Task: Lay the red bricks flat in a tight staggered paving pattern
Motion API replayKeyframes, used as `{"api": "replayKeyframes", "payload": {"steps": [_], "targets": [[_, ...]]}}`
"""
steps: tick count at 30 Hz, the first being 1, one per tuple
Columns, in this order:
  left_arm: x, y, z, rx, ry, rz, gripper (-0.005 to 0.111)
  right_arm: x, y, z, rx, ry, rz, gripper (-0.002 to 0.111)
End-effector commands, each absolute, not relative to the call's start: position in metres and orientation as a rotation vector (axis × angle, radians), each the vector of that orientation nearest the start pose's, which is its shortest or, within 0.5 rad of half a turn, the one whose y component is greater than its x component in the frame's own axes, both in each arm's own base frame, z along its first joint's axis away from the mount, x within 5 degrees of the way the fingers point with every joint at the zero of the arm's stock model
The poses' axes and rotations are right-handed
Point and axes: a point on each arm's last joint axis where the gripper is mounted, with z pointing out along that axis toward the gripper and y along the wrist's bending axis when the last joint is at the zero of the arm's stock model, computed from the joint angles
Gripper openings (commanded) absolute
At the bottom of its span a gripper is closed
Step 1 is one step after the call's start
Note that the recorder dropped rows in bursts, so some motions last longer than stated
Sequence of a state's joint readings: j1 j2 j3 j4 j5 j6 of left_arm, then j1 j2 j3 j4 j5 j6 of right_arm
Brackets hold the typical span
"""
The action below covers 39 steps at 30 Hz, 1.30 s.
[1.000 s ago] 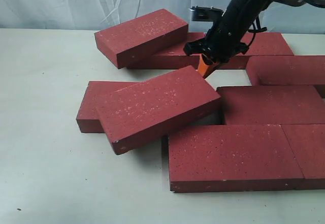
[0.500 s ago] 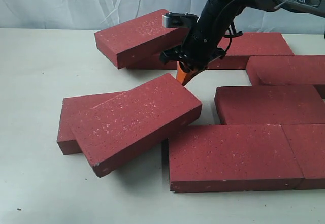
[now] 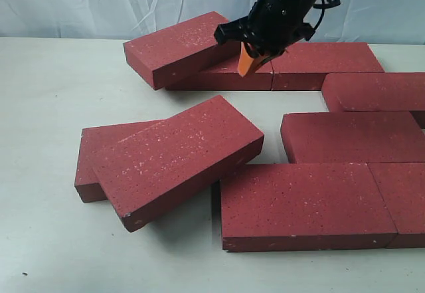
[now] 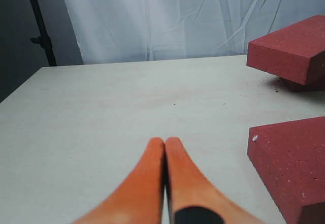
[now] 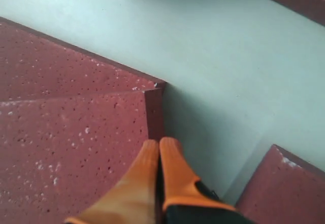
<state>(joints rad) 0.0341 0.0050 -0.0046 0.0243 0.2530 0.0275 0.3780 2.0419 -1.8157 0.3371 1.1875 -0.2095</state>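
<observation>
Several dark red speckled bricks lie on the pale table. One tilted brick [image 3: 176, 157] rests on a flat brick [image 3: 93, 153] at centre left. Another tilted brick [image 3: 182, 46] leans on the back row [image 3: 325, 59]. Flat bricks [image 3: 302, 203] [image 3: 352, 137] fill the right side. My right gripper [image 3: 247, 64] hangs shut and empty above the gap behind the centre tilted brick; in the right wrist view the right gripper [image 5: 159, 144] hovers over a brick corner [image 5: 155, 112]. My left gripper [image 4: 165, 141] is shut and empty over bare table, out of the exterior view, with two bricks [image 4: 292, 49] [image 4: 292, 168] to one side.
A white curtain [image 3: 99, 4] hangs behind the table. Bare tabletop [image 3: 53, 94] stretches along the left side and the front edge. A dark stand [image 4: 40, 26] is beyond the table's far corner in the left wrist view.
The centre tilted brick and the one under it slid left, then stopped. My right gripper has since lifted up and back, away from that brick, still shut.
</observation>
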Motion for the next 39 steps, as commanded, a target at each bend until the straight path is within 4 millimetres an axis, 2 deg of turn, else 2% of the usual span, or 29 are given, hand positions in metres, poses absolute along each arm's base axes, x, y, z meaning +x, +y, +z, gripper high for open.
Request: {"api": "replayKeyframes", "payload": {"steps": [1,9,14,18,22,30,35,39], "targets": [[0.055,0.003,0.191,0.004,1.723,0.068,0.000,0.387,0.171,0.292,-0.690,2.755,0.481,-0.001],[0.055,0.003,0.191,0.004,1.723,0.068,0.000,0.365,0.159,0.335,-0.653,2.671,0.460,-0.001],[0.055,0.003,0.191,0.004,1.723,0.068,0.000,0.338,0.149,0.343,-0.654,2.679,0.457,-0.001],[0.055,0.003,0.191,0.004,1.723,0.068,0.000,0.315,0.141,0.337,-0.657,2.723,0.447,-0.001],[0.055,0.003,0.191,0.004,1.723,0.068,0.000,0.296,0.134,0.322,-0.662,2.788,0.447,-0.001],[0.055,0.003,0.191,0.004,1.723,0.068,0.000,0.268,0.129,0.295,-0.649,2.902,0.506,-0.001],[0.055,0.003,0.191,0.004,1.723,0.068,0.000,0.253,0.144,0.285,-0.728,2.904,0.522,-0.001],[0.055,0.003,0.191,0.004,1.723,0.068,0.000,0.241,0.174,0.277,-0.842,2.858,0.535,-0.001]]}}
